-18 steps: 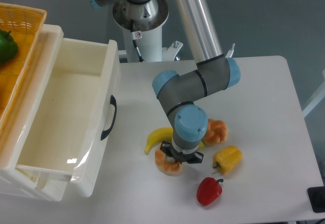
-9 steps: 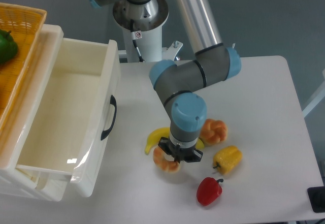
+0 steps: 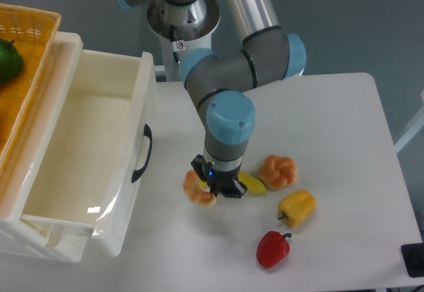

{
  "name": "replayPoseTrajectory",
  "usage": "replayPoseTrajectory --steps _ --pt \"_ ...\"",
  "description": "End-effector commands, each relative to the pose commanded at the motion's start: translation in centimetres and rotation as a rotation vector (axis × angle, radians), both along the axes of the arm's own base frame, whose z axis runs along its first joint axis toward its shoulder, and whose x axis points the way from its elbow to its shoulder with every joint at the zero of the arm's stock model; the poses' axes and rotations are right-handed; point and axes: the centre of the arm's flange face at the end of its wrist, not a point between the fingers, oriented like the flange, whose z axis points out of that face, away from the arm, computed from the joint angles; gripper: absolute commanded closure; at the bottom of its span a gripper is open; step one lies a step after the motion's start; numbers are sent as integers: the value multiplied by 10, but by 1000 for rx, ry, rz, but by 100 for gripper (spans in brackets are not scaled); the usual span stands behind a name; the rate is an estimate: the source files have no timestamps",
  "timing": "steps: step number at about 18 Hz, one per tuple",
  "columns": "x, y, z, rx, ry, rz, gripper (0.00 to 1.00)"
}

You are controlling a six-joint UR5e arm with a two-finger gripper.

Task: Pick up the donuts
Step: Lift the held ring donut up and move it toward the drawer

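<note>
The donuts [image 3: 197, 189], a tan-orange ring with pale patches, sits in my gripper [image 3: 213, 186] left of the table's middle. The gripper points straight down and is shut on the ring's right side. The gripper hides part of the ring from above. The donut is clear of the table.
A yellow banana [image 3: 252, 185] pokes out just right of the gripper. Beyond it lie an orange twisted pastry [image 3: 278, 171], a yellow pepper [image 3: 297, 207] and a red pepper [image 3: 273, 249]. An open white drawer [image 3: 136, 116] stands at the left, with a wicker basket [image 3: 26, 24] holding a green pepper [image 3: 8, 60].
The gripper has moved left and a little up-frame with the donut in it, away from the peppers. It now covers part of the banana.
</note>
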Motion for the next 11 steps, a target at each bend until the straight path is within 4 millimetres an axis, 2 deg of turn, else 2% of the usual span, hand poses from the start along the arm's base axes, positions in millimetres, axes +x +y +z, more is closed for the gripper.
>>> replayPoseTrajectory --steps 4,11 --pt "-7 -10 13 11 17 -20 90" --pt "-14 -16 14 9 13 -20 90"
